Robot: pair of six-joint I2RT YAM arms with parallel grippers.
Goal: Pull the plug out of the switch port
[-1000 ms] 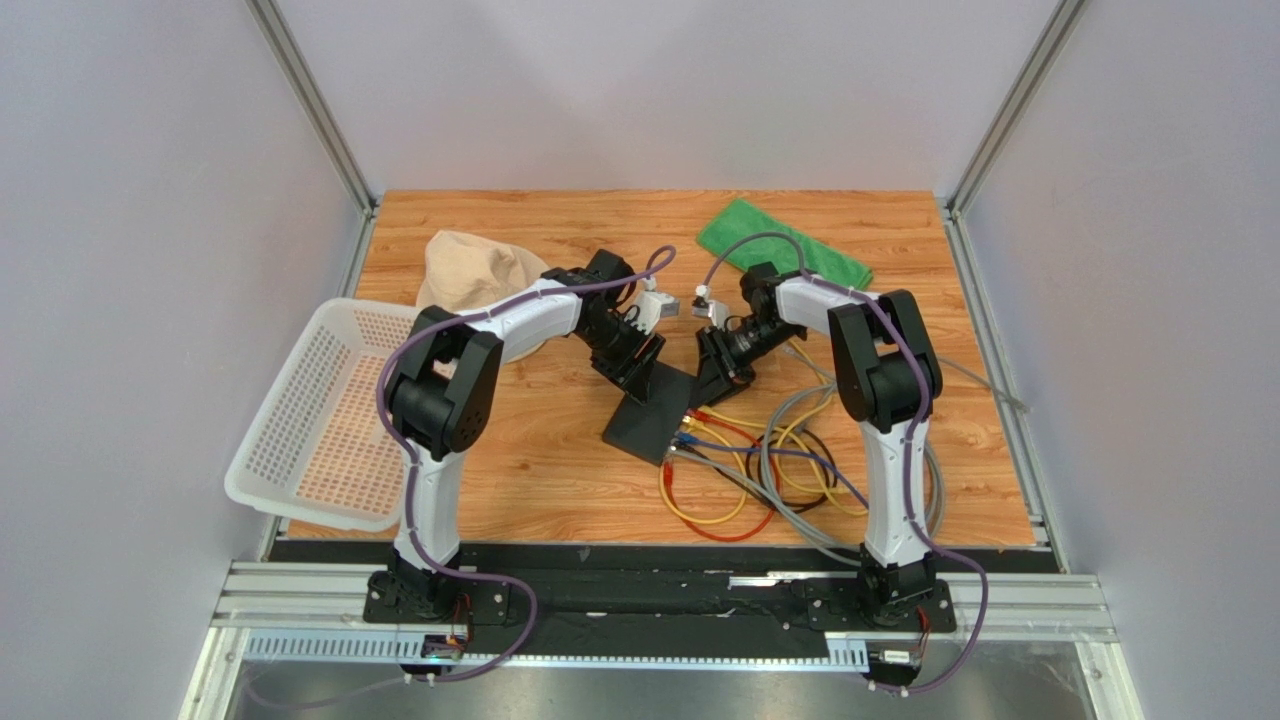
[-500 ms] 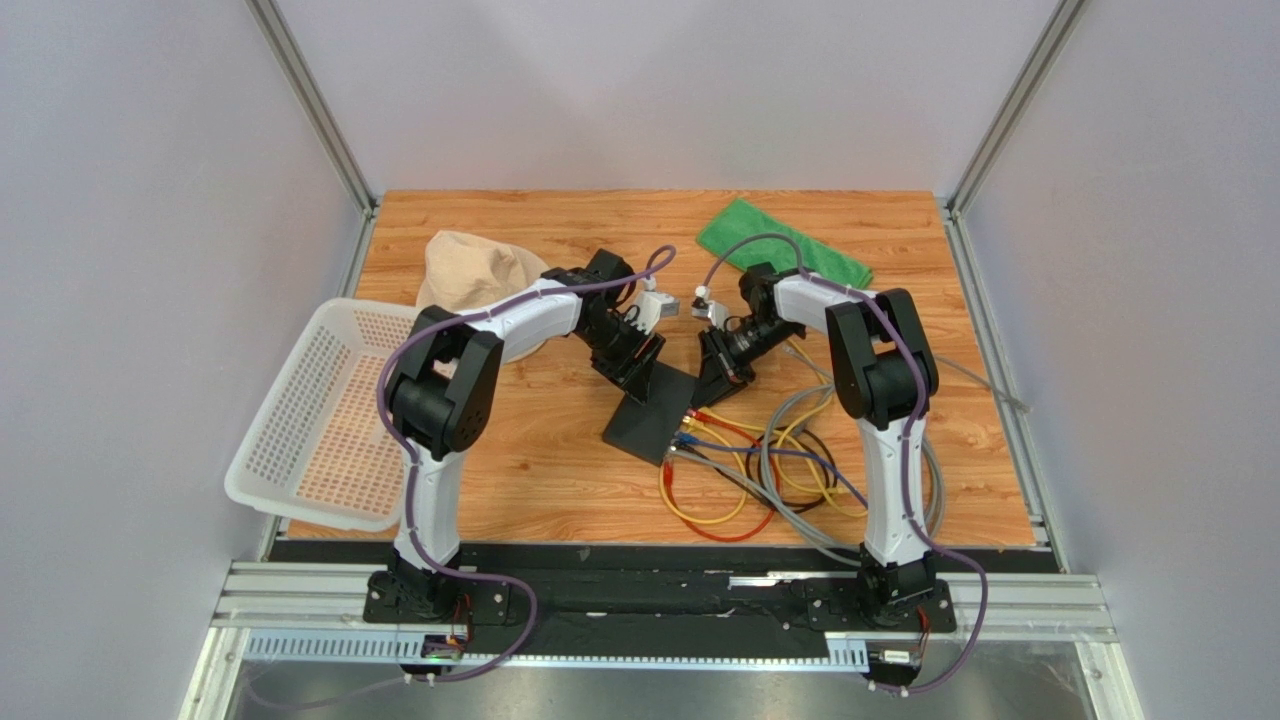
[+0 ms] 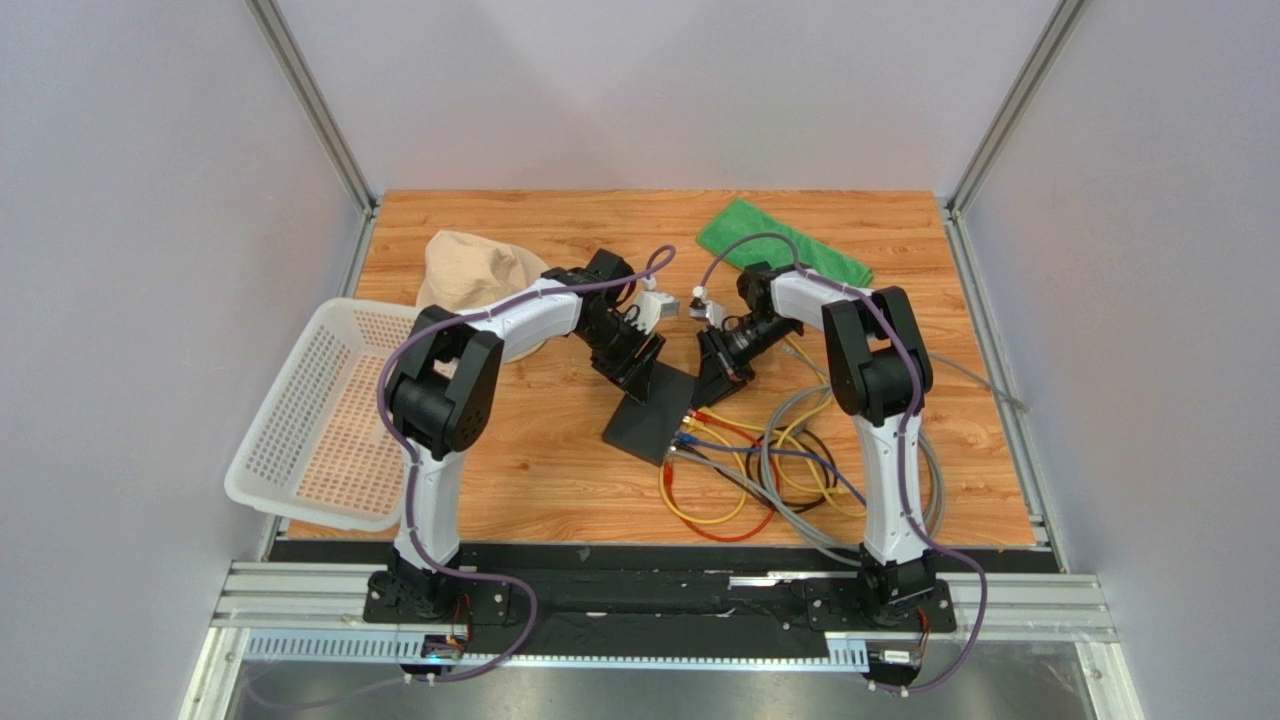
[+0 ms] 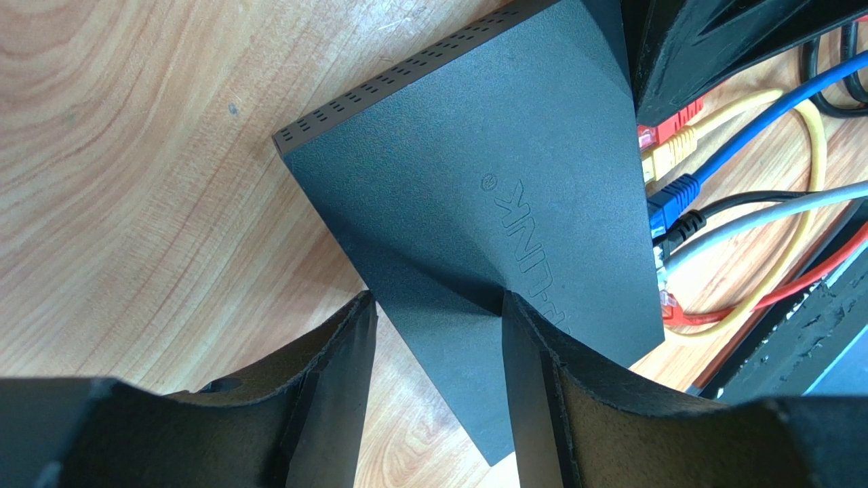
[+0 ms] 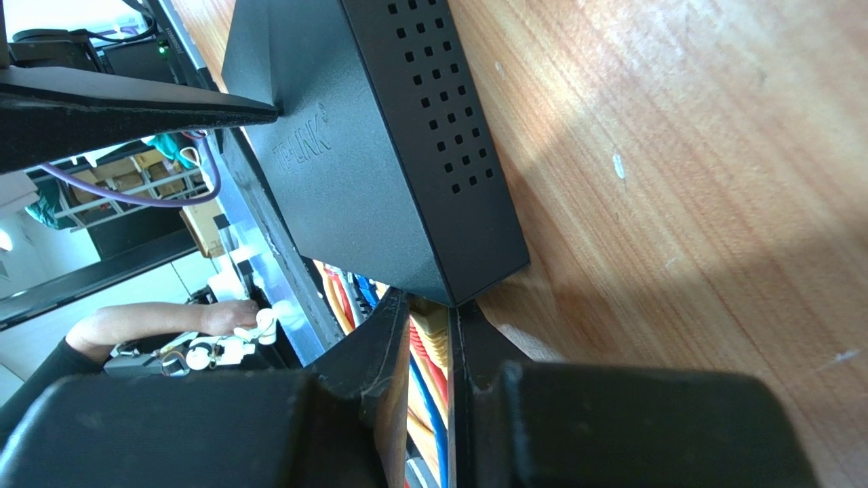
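Note:
The flat black switch (image 3: 649, 416) lies mid-table, with coloured cables plugged into its right edge. In the left wrist view my left gripper (image 4: 436, 305) is open, one fingertip over the top of the switch (image 4: 479, 173) and the other just outside its edge, near one corner. The yellow plug (image 4: 664, 160) sits in the port row between a red plug and a blue plug (image 4: 672, 195). In the right wrist view my right gripper (image 5: 430, 305) is closed narrowly on the yellow plug (image 5: 432, 330) at the corner of the switch (image 5: 377, 153). From above, both grippers (image 3: 639, 365) (image 3: 718, 375) flank the switch.
A tangle of yellow, red, blue and grey cables (image 3: 766, 465) spreads right and in front of the switch. A white basket (image 3: 316, 420) hangs over the left table edge. A beige cloth (image 3: 473, 270) lies at the back left, a green cloth (image 3: 781, 243) at the back right.
The right arm's elbow has shifted slightly to the left. Both grippers and the switch stay where they were.

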